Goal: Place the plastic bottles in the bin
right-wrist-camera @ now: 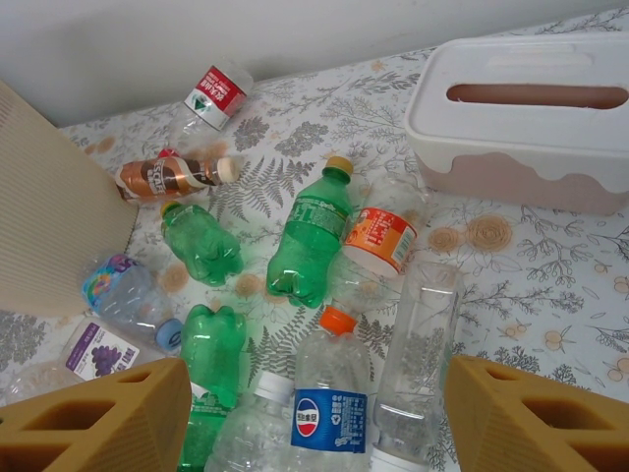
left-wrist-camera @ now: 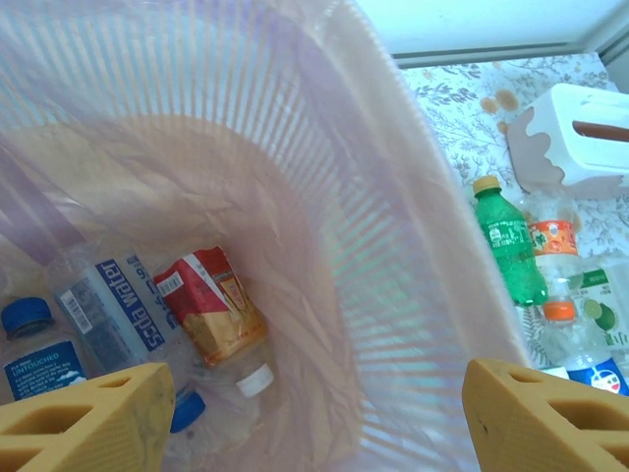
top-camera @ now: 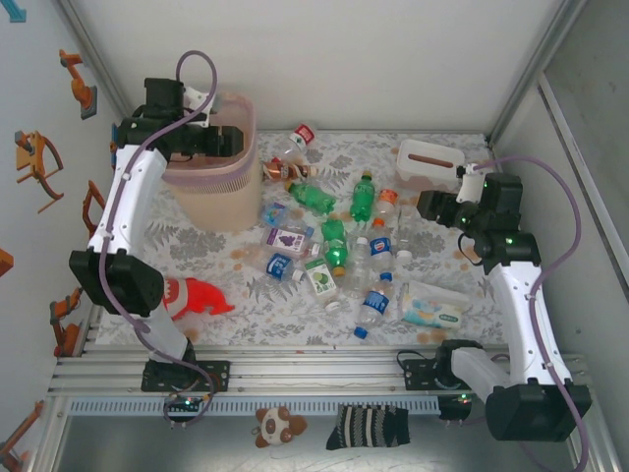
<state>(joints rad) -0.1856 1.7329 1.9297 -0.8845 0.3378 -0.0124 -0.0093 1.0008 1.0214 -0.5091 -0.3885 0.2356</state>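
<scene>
Inside the bin [left-wrist-camera: 373, 295], bottles [left-wrist-camera: 206, 305] below wide empty left fingers [left-wrist-camera: 88, 418], right fingers [right-wrist-camera: 98, 418] apart.

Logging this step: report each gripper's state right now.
Left gripper: open, holding nothing, above the bin.
Right gripper: open, holding nothing, facing the plastic bottles on the table.

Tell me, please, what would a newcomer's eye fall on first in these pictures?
First, the plastic bottles, several of them bright green, strewn across the middle of the flowered table. Next, the tall pink-beige bin at the far left, with the left gripper open above its mouth. The red plush fish near the left arm's base also stands out.
</scene>
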